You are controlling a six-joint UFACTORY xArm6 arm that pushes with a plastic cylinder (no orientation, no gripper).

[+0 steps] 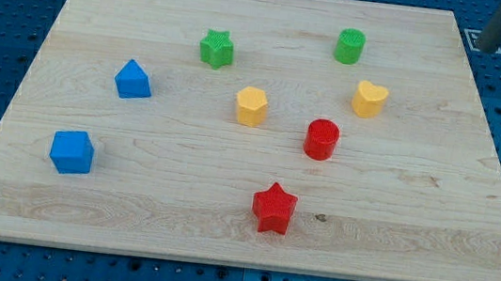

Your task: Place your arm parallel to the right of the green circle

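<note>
The green circle (pixel 349 46), a short green cylinder, stands near the view's top, right of the middle of the wooden board (pixel 129 212). A dark grey rod comes in at the view's top right corner. My tip (pixel 486 48) lies just off the board's top right corner, over the blue perforated table. It is far to the right of the green circle and slightly higher in the view, touching no block.
A green star (pixel 215 49), yellow heart (pixel 369 98), yellow hexagon (pixel 251 106), red cylinder (pixel 322 138), red star (pixel 273 207), blue triangular block (pixel 132 80) and blue cube (pixel 71 151) stand on the board. The yellow heart is closest below the green circle.
</note>
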